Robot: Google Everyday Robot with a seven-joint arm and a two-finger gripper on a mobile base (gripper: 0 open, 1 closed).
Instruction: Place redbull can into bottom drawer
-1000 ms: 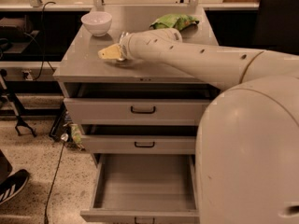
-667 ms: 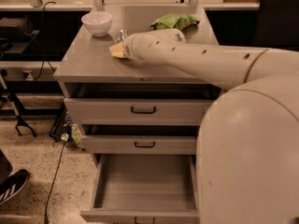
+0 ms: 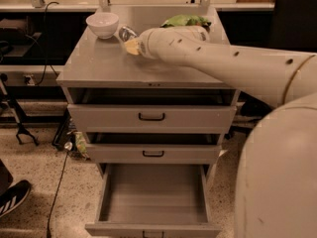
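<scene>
Looking down from the one camera view, we see the pale arm point(image 3: 233, 63) reaching from the right across the grey counter point(image 3: 99, 66). Its end effector point(image 3: 131, 46) sits at the back left part of the top, and we cannot tell whether it is clenched or released. The redbull can point(image 3: 126, 32) is on the counter just behind the end effector, between it and the white bowl point(image 3: 102, 24); we cannot tell whether can and end effector touch. A green bag point(image 3: 184, 20) lies at the back, partly hidden by the arm. Below, the bottom drawer point(image 3: 153, 197) is pulled well out, showing its plain grey inside. The two shallower drawers point(image 3: 151, 117) above it stand slightly ajar.
</scene>
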